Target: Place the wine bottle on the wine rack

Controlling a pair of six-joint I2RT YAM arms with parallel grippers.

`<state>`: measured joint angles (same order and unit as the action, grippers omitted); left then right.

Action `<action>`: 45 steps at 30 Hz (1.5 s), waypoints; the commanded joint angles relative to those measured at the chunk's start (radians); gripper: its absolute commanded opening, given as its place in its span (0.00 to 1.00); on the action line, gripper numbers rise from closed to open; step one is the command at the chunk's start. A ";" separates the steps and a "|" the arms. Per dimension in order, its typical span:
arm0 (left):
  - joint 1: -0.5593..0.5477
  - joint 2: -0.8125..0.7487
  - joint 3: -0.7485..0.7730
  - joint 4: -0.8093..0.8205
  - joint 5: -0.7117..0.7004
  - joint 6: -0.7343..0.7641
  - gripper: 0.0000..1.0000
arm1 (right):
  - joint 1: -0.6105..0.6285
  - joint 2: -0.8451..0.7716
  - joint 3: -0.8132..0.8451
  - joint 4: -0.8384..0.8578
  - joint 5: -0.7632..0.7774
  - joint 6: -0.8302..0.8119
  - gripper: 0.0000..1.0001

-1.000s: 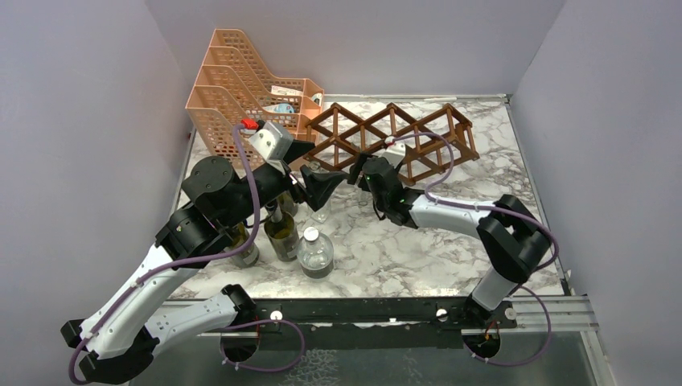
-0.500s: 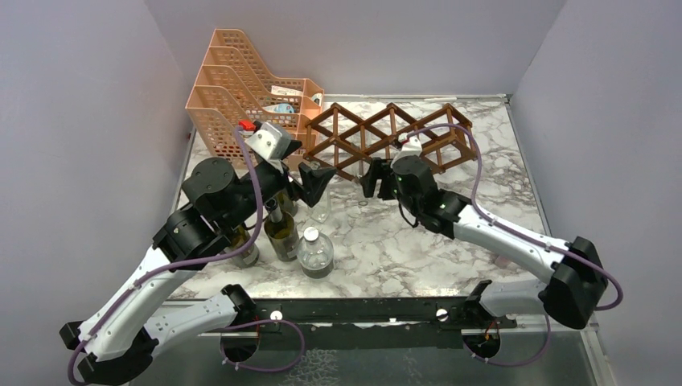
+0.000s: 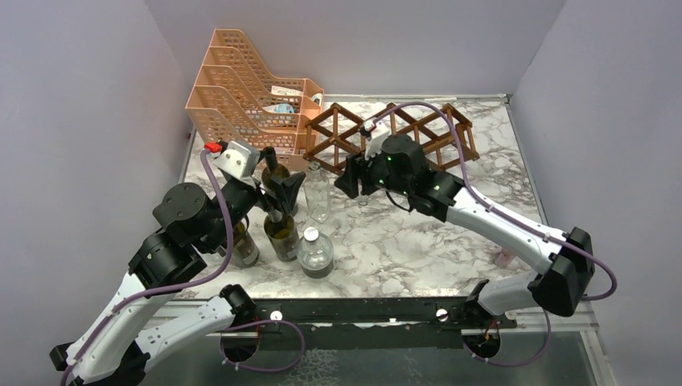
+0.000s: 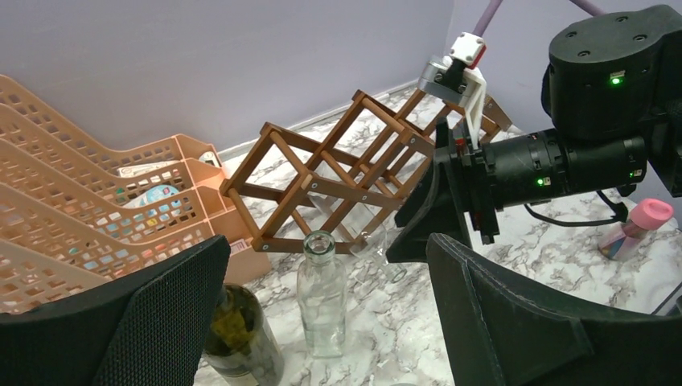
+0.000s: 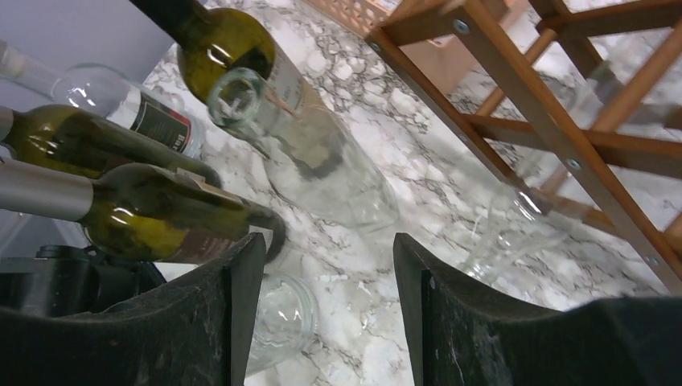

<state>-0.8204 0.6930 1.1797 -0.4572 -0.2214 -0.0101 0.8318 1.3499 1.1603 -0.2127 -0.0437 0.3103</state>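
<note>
Item: dark green glass wine bottle (image 3: 283, 239), upright. Rigid, slick, breakable; heavy if full (level unclear). Take by neck. Left gripper (image 3: 281, 187), right gripper (image 3: 352, 173): fingers spread, empty. Destination: reddish-brown wooden lattice wine rack (image 4: 310, 185).

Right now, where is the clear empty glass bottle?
Top view: the clear glass bottle stands upright left of centre, just before the wine rack's left end, between the left gripper and the right gripper.
</note>
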 commanded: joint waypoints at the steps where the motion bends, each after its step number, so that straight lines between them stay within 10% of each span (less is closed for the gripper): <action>1: -0.003 -0.031 -0.027 -0.022 -0.047 -0.008 0.99 | 0.053 0.098 0.126 -0.043 0.008 -0.050 0.62; 26: -0.003 -0.018 -0.006 -0.090 -0.037 -0.079 0.99 | 0.146 0.290 0.260 0.072 0.160 -0.286 0.39; 39: -0.003 -0.010 0.001 -0.090 0.011 -0.074 0.99 | 0.146 0.319 0.250 0.124 0.091 -0.323 0.52; 45: -0.002 -0.004 0.002 -0.088 0.014 -0.067 0.99 | 0.147 0.304 0.226 0.150 0.112 -0.338 0.25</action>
<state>-0.8204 0.6865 1.1603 -0.5495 -0.2283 -0.0711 0.9737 1.6573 1.4006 -0.1196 0.0654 -0.0090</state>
